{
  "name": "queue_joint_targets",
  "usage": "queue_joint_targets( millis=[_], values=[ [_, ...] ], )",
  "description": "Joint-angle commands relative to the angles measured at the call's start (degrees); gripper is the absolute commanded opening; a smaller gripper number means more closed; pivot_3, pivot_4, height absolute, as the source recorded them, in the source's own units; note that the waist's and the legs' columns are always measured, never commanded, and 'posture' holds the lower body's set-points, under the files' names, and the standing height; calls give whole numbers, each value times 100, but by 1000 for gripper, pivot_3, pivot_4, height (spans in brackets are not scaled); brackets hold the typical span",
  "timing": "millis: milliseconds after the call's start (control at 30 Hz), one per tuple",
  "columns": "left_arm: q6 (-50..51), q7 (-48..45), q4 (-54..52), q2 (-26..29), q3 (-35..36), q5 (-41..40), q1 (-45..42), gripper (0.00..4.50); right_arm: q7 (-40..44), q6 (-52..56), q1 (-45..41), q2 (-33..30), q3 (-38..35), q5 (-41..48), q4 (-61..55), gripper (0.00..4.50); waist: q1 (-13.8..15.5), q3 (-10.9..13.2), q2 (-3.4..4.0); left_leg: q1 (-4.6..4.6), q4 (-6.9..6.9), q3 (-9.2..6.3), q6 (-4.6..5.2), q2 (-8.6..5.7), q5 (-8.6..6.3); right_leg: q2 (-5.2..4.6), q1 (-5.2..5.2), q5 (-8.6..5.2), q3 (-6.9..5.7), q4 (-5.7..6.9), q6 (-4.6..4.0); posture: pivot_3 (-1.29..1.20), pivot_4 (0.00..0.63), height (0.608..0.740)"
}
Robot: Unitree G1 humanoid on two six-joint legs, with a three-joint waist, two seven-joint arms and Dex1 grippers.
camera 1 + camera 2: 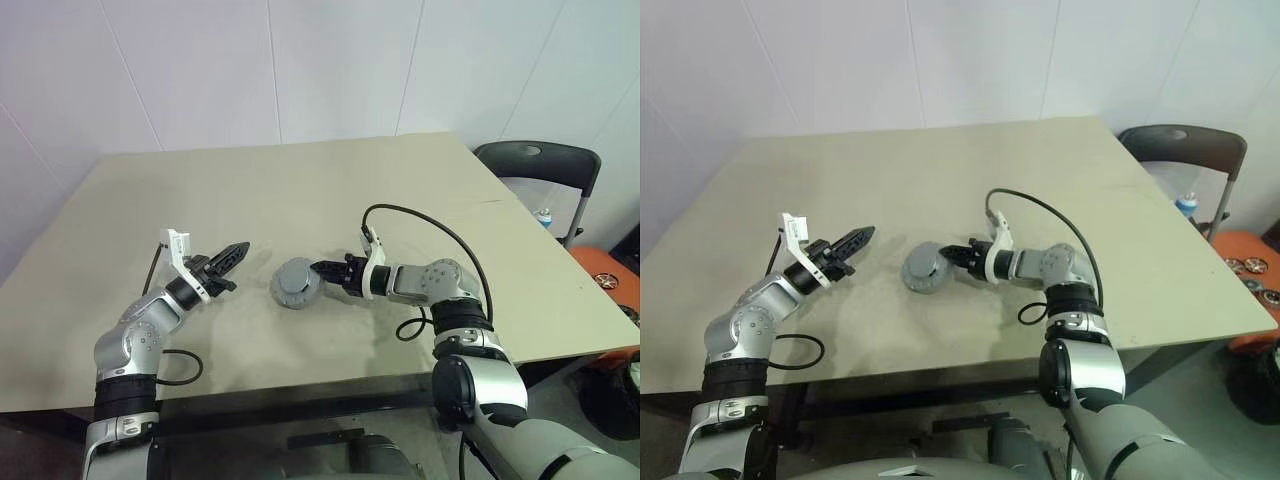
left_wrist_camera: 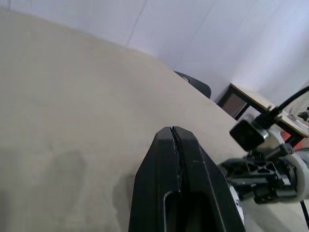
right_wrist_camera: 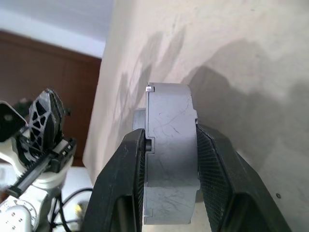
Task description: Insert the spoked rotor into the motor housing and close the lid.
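Right gripper (image 3: 169,159) jaws clamped across the round grey metal motor housing (image 1: 296,284), lid down on it: scuffed grey drum, small notch at the rim, mid beige counter (image 1: 300,190). Left gripper (image 1: 232,256) jaws fully shut, empty, well apart.

No legible text or labels.

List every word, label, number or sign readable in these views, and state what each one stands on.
None can be read.
The grey motor housing held by the right gripper carries scratches but no lettering.
The left gripper, the table and the chair bear no text.
Small round markings on the orange thing beside the table are too small to read.
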Motion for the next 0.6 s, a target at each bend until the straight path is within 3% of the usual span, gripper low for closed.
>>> queue_joint_targets(
  millis=[33, 167, 400, 600],
  values=[
    [-6, -60, -218, 72, -17, -94, -67, 0, 69, -39, 40, -210, 214, -89, -299, 1205, -7, 0, 0, 0, 0, 1, -2, 0, 1, 0, 0, 0, 1, -2, 0, 0, 0, 740],
    [104, -111, -305, 77, -59, -178, -38, 0, 62, -111, -14, -331, 156, -73, -172, 1203, 6, 0, 0, -3, 0, 1, -6, 0, 3, 0, 0, 0, 0, -9, 1, 0, 0, 740],
    [252, -99, -339, 25, -71, -249, 68, 0, 145, -198, -424, -322, -775, 656, 211, 1203, 1, 0, 0, -19, 0, 2, -8, -2, 4, -1, 3, 15, 0, -44, 17, 0, 0, 740],
    [303, -85, -344, -8, -124, -311, 83, 0, 8, -440, -655, -185, -1294, 882, 434, 1203, -42, -1, -1, -75, 0, 17, -15, 2, 8, 0, -62, 21, 5, -45, 12, 0, 0, 740]
  ],
)
